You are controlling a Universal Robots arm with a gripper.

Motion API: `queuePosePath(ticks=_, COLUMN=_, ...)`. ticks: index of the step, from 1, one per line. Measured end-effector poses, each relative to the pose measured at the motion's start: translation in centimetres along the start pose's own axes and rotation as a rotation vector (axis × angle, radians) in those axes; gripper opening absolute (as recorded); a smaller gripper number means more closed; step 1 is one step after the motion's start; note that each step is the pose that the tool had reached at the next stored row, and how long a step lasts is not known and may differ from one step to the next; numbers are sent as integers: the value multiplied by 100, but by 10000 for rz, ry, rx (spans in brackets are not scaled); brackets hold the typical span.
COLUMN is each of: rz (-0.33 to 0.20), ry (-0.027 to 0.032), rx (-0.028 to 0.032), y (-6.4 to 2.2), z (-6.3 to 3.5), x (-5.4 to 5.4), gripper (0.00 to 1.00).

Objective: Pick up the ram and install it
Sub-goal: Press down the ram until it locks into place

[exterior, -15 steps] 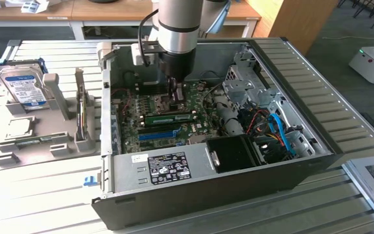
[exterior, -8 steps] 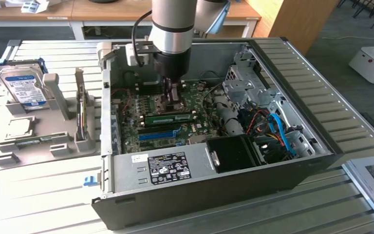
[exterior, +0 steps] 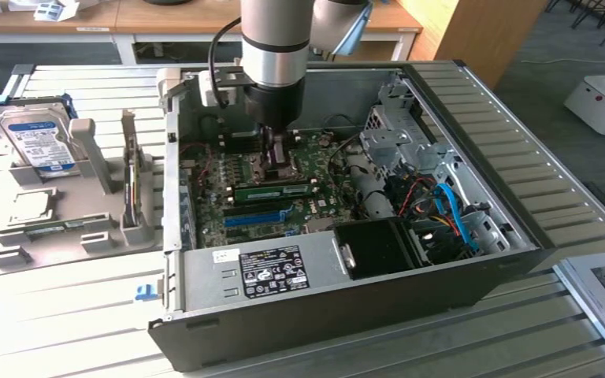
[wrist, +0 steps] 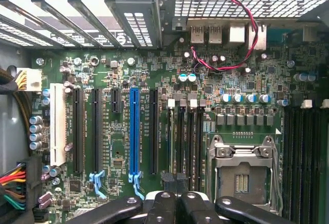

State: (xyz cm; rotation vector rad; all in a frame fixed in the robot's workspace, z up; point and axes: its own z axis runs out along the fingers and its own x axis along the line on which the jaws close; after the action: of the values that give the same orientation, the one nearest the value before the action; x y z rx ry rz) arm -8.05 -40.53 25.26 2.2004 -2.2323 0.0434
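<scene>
Inside the computer case (exterior: 471, 268), the tool (wrist: 177, 203) hangs over the motherboard (wrist: 154, 131), fingers together.

The exterior view looks down at a slant from above and in front of the open computer case (exterior: 345, 236), far enough back to take in the whole case and the slatted table (exterior: 554, 189) around it. The wrist view looks straight down into that case from close above the motherboard (wrist: 205, 106). Both views share the motherboard, including its blue expansion slot (wrist: 134, 131) and the empty processor socket (wrist: 242, 170).
</scene>
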Motion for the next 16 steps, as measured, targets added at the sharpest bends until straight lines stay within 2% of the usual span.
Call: queuePosePath(ticks=16, rz=1, ry=-1, rx=61, y=16, z=114, x=-2, gripper=10)
